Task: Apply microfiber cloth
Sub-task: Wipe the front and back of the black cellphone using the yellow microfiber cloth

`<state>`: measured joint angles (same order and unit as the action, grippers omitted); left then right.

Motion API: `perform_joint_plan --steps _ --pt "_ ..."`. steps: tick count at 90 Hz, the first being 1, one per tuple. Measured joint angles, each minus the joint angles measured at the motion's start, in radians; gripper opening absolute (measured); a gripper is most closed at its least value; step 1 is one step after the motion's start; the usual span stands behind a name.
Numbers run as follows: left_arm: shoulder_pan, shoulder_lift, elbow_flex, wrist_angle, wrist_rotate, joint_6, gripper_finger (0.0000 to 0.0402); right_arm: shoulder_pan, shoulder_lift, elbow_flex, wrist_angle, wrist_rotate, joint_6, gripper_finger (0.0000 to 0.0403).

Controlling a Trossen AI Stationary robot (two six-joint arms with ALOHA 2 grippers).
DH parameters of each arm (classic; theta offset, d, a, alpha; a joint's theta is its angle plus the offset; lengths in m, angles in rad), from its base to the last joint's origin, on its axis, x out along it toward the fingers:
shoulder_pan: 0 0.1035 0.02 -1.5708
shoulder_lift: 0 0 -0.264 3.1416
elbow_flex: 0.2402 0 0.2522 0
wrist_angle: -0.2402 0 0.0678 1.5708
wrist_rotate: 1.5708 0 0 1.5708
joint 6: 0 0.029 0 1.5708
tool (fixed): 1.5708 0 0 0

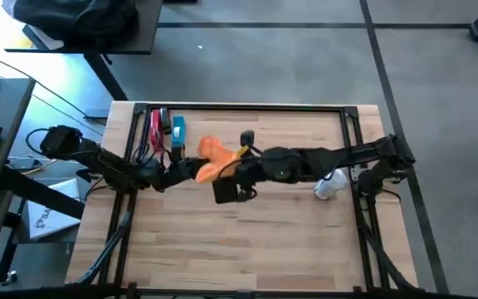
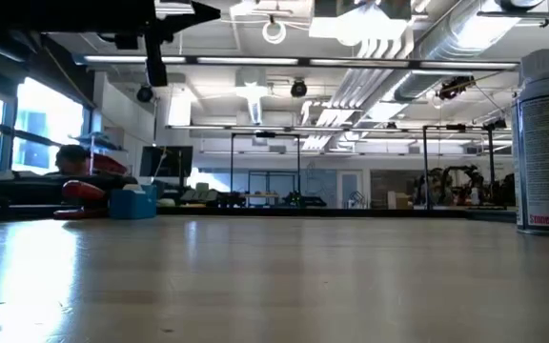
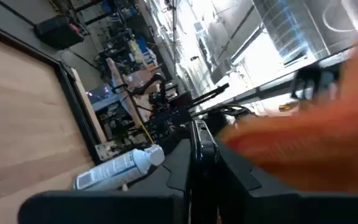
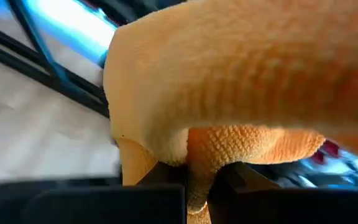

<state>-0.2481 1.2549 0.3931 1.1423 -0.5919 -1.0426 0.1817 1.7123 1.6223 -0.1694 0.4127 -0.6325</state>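
The bright-orange microfiber cloth (image 1: 214,158) hangs in the air over the table's far middle, between my two grippers. My right gripper (image 1: 237,164) comes from the table's right and is shut on the cloth (image 4: 241,81). My left gripper (image 1: 187,171) comes from the left and is shut on a thin black thing seen edge-on, the black phone (image 3: 199,144); the cloth (image 3: 309,137) shows as an orange blur right beside it. In the high view the phone shows just below the cloth. A gripper shows at the top left of the low view. My left gripper pinches the black phone's edge (image 3: 197,163) between its two fingers, coming level from the table's left. The phone is lifted clear of the table. My right gripper pinches a bunched fold of the cloth (image 4: 199,167) between its two fingers, coming level from the table's right. The cloth bulges over the fingers and is clear of the table.
A white spray bottle (image 1: 330,184) stands on the table under my right arm, and shows large at the right of the low view as the bottle (image 2: 547,143). Red and blue tools (image 1: 166,131) lie at the far left. A black frame (image 1: 247,108) borders the table.
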Motion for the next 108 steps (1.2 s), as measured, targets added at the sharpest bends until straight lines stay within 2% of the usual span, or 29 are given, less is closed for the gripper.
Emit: perform_joint_plan --steps 16,41,54,60,68,77,83,92,108 --pt "-0.009 0.0 0.0 0.017 0.015 -0.028 0.0026 -0.018 0.015 0.0 -0.073 -0.12 0.08 0.0" --pt "0.014 0.002 -0.003 0.068 0.055 -0.044 0.0026 0.093 0.088 0.003 -0.216 -0.129 0.2 0.0" --pt "0.02 0.001 -0.003 0.091 0.062 -0.056 0.0026 0.175 0.095 0.001 -0.234 -0.13 0.241 0.0" --pt "0.02 0.0 -0.001 0.106 0.06 -0.06 0.0026 0.21 0.091 0.0 -0.231 -0.085 0.222 0.0" --pt "0.02 -0.002 0.0 0.108 0.057 -0.06 0.0026 0.235 0.082 -0.001 -0.23 0.043 0.188 0.0" --pt "0.018 -0.002 0.0 0.095 0.04 -0.054 0.0026 0.226 0.067 -0.001 -0.234 0.182 0.182 0.0" --pt "0.01 -0.001 0.0 0.082 0.04 -0.036 0.0026 0.199 0.064 0.0 -0.238 0.237 0.179 0.0" --pt "0.002 0.0 0.0 0.073 0.014 -0.025 0.0026 0.15 0.066 0.0 -0.229 0.286 0.136 0.0" --pt "0.0 0.0 -0.001 0.066 0.01 -0.018 0.0026 0.054 0.064 0.001 -0.15 0.29 0.056 0.0"
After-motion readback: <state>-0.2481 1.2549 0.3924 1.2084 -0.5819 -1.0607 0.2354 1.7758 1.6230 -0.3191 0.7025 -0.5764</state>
